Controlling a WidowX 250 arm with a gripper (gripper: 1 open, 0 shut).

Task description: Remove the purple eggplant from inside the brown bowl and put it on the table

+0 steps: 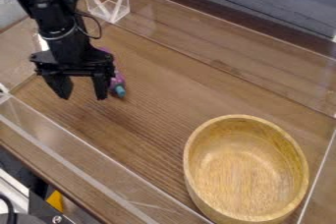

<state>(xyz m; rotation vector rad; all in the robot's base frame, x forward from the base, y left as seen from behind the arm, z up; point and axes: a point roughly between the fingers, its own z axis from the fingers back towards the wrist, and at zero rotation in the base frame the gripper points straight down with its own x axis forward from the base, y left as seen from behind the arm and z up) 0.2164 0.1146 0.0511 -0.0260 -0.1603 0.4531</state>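
**Fingers spread wide, eggplant on the table**

Fingers (pixel 79 84) are spread fully apart, pointing straight down, holding nothing. Both black fingertips (pixel 61 87) hang just over the wood at the left of the scene.

Purple eggplant (pixel 114 84) lies on the table (pixel 197 81), not in the bowl. Only its near end and a sliver of its far end show: a bit of purple and the teal-blue stem cap, peeking out just right of the right-hand finger. The rest is hidden behind the finger and the black hand body. Can't tell if the finger is touching it or just beside it.

Black arm (pixel 50 17) rises from the hand toward the far-left corner and blocks most of what's behind it.

Brown bowl (pixel 296 144) sits upright at the near right, well apart from the eggplant and the fingers. Thick rim, smooth tan inside, nothing in it. Its near edge runs right up to the bottom of the frame.

Clear acrylic walls (pixel 79 174) run along the table edges; the near-left one passes below and left of the fingers in the picture. A small clear acrylic piece (pixel 110 5) stands folded in a V at the far left, behind the arm.

Wood grain runs diagonally, far left to near right.
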